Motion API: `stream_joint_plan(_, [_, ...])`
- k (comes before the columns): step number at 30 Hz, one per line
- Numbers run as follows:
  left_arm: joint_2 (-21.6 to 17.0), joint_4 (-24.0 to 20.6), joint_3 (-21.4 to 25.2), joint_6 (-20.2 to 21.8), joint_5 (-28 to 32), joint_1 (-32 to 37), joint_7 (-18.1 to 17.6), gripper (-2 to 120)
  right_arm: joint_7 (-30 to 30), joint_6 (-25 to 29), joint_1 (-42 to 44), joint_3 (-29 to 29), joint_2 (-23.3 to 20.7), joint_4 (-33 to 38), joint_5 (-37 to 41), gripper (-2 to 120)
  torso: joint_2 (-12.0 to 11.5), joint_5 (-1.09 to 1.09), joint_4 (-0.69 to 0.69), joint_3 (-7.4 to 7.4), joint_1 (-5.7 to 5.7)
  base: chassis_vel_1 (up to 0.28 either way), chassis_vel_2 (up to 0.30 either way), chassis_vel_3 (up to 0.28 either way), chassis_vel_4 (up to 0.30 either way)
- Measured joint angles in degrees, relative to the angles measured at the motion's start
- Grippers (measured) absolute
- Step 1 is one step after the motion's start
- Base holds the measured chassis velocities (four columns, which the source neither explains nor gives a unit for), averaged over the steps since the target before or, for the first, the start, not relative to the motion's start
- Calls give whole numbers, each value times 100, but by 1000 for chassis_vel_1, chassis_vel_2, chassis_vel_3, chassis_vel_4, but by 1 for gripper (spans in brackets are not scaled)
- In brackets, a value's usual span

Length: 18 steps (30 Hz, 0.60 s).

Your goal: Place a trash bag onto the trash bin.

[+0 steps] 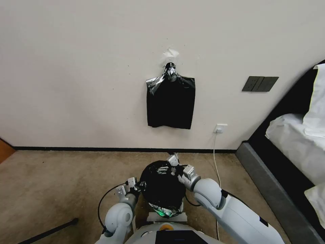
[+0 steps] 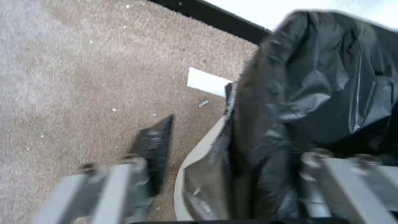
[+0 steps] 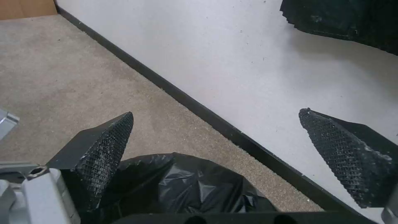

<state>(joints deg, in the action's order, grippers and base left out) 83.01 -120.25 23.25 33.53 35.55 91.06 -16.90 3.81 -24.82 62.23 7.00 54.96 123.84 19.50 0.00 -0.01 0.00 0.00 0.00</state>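
The trash bag [image 1: 161, 185], glossy crinkled black plastic, lies draped over the trash bin, whose cream rim [image 2: 195, 155] shows in the left wrist view. My left gripper [image 1: 135, 187] is at the bag's left side and open. One of its fingers [image 2: 154, 146] is outside the rim over the carpet, and the other is hidden behind the bag [image 2: 315, 93]. At the far right edge of the bag, my right gripper [image 1: 171, 165] hovers wide open. Its fingers [image 3: 104, 149] hold nothing, with the bag [image 3: 186, 186] just beneath them.
A flat bundle of black bags [image 1: 171, 105] hangs from a wall hook straight ahead. A bed [image 1: 294, 145] stands at the right, with an outlet and white cable [image 1: 219, 128] beside it. A white slip [image 2: 207, 82] lies on the carpet by the bin. A dark rod [image 1: 47, 232] lies at the left.
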Motion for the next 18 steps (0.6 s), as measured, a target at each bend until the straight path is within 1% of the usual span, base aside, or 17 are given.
stream_joint_plan(3, [-17, -78, 18, -5, -42, 17, 81, 78, -2, -3, -2, 3, 8, -9, -5, 100, 0, 0, 0, 0, 0, 0, 0, 0, 0])
stream_joint_plan(4, [-17, -78, 18, -5, -42, 17, 81, 78, -2, -3, -2, 3, 8, -9, -5, 100, 0, 0, 0, 0, 0, 0, 0, 0, 0])
stream_joint_plan(7, [-48, -107, 35, -89, -215, 25, 222, 93, -2, -7, -16, 4, 20, -9, -7, 100, 0, 0, 0, 0, 0, 0, 0, 0, 0])
stream_joint_plan(8, [-48, -107, 35, -89, -215, 25, 222, 93, -2, -7, -16, 4, 20, -9, -7, 100, 0, 0, 0, 0, 0, 0, 0, 0, 0])
stream_joint_plan(10, [-61, -135, 51, -247, -315, 33, 373, 99, 4, -11, -19, -7, 49, -8, -19, 100, 0, 0, 0, 0, 0, 0, 0, 0, 0])
stream_joint_plan(12, [-61, -128, 74, -758, -589, 66, 616, 99, 57, -11, 54, -96, 116, -8, -72, 100, 0, 0, 2, 0, 0, 0, 0, 0, 0])
stream_joint_plan(13, [-61, -128, 74, -758, -589, 66, 616, 99, 57, -11, 54, -96, 116, -8, -72, 100, 0, 0, 2, 0, 0, 0, 0, 0, 0])
stream_joint_plan(14, [-49, -87, 118, -1333, -849, 110, 790, 100, 140, -6, 195, -241, 192, -8, -129, 100, 0, 2, 1, 0, 0, 0, 0, 0, 0])
stream_joint_plan(16, [-42, -10, 239, -2352, -1268, 206, 926, 100, 374, 61, 589, -593, 333, -23, -316, 100, 0, -1, 1, 0, 0, 0, 0, 0, 0])
stream_joint_plan(17, [-42, -10, 239, -2352, -1268, 206, 926, 100, 374, 61, 589, -593, 333, -23, -316, 100, 0, -1, 1, 0, 0, 0, 0, 0, 0])
stream_joint_plan(18, [-49, -1, 282, -2505, -1364, 220, 947, 100, 439, 109, 716, -700, 372, -40, -368, 100, 0, 2, 1, 0, 0, 0, 0, 0, 0])
